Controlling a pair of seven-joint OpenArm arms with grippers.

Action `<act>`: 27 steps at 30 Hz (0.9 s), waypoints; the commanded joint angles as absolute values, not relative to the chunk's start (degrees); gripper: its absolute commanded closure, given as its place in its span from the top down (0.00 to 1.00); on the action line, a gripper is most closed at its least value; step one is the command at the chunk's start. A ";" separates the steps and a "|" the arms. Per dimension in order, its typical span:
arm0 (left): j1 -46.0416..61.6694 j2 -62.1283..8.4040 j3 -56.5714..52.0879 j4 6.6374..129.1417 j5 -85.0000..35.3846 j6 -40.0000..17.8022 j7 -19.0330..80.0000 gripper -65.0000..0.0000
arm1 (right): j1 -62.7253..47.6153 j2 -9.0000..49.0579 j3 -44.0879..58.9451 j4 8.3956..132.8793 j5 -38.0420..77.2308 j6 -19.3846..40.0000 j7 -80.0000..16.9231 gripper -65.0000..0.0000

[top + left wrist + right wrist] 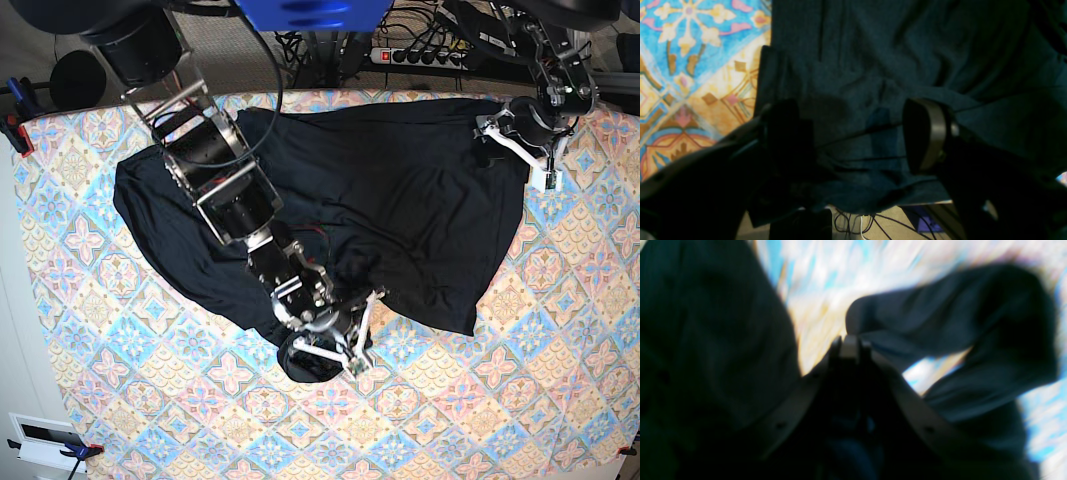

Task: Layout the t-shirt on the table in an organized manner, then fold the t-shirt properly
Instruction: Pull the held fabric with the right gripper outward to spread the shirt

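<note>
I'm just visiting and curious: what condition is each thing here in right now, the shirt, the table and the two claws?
t-shirt: spread but rumpled, not folded, lower corner bunched.
table: partly covered by the shirt.
right gripper: shut on the t-shirt's bunched lower part.
left gripper: open, at the shirt's edge near the table's far side, not pinching it.

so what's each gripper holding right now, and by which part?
Right gripper is shut on a fold of the t-shirt at its near edge, probably a sleeve. Left gripper is open at the shirt's far edge, holding nothing.
</note>
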State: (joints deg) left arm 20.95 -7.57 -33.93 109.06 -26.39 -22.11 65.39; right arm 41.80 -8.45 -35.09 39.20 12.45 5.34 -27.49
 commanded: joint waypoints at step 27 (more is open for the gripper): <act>20.88 -6.99 -34.24 109.93 -27.12 -22.02 64.48 0.69 | 47.78 -9.00 -19.47 43.65 12.88 -4.00 -10.24 0.42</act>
